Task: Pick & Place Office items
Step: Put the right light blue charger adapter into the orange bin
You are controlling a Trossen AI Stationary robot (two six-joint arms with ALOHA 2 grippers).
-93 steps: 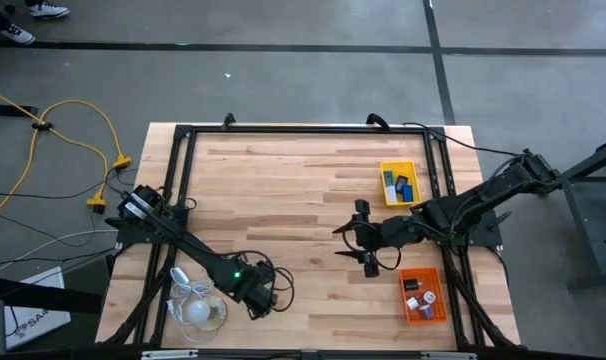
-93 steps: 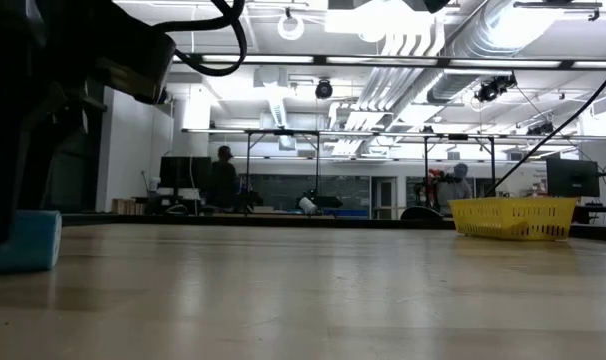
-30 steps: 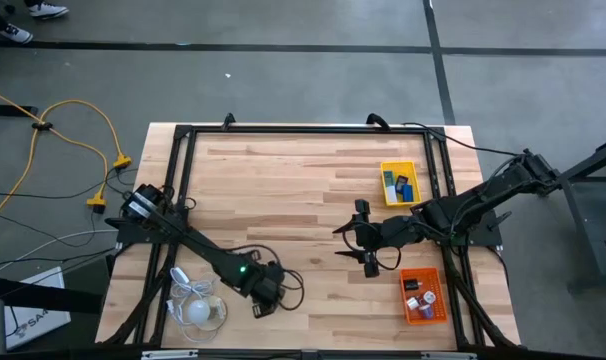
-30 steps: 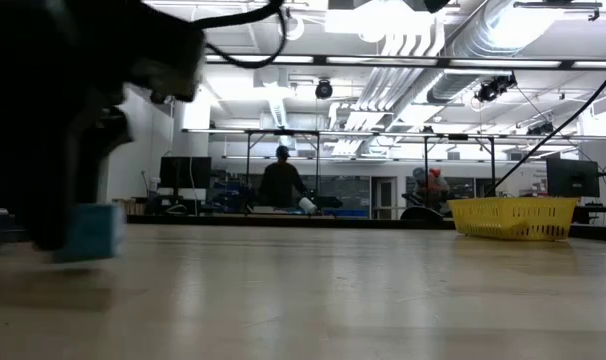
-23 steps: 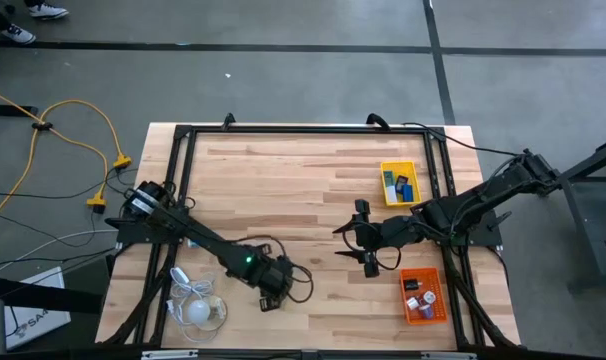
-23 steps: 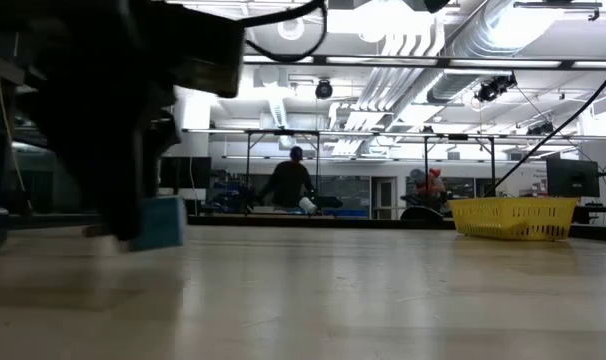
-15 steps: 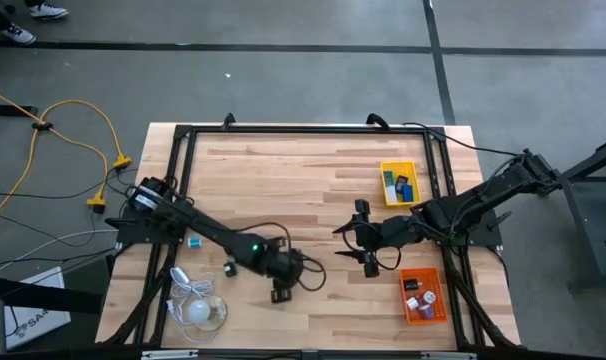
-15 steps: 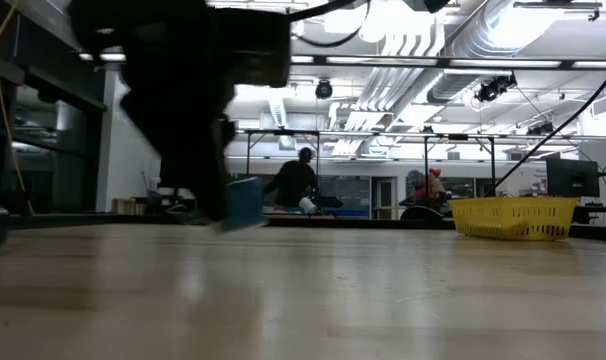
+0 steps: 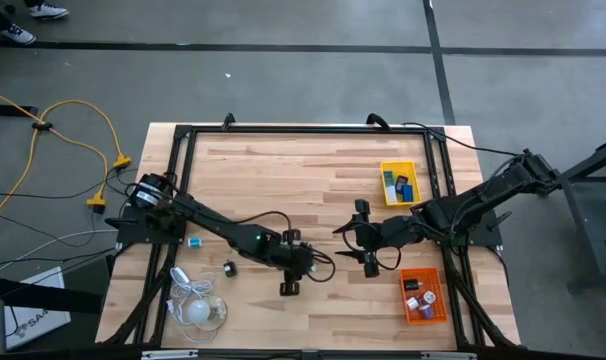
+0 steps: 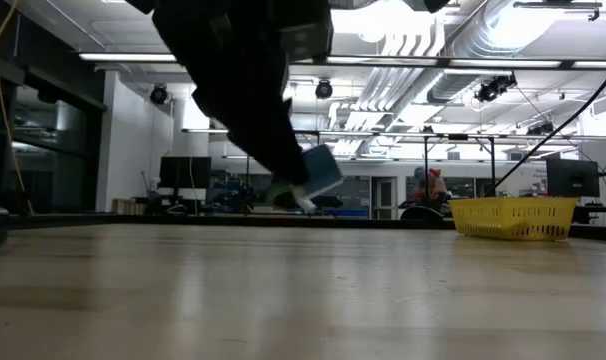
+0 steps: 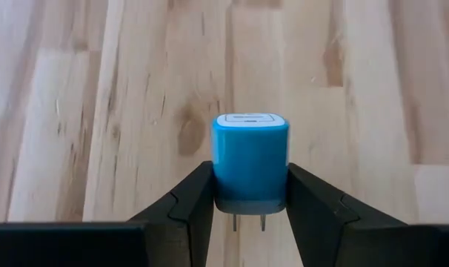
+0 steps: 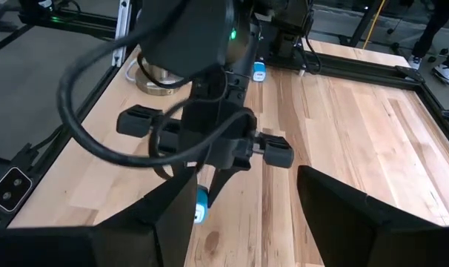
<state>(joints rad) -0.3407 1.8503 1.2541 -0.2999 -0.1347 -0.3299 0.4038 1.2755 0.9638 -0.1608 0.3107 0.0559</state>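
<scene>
Left claw (image 9: 292,275) moved from white bulb (image 9: 200,311) toward desk (image 9: 283,180) middle, pinching blue charger (image 11: 250,159) above wood; prongs partly hidden. Right claw (image 9: 368,243) spread, beside orange tray (image 9: 423,296).

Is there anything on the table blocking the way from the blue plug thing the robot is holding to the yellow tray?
Nothing visible lies on the table between them. Only the right end effector hangs nearby, beside the blue charger in the left end effector, below the yellow tray.
</scene>
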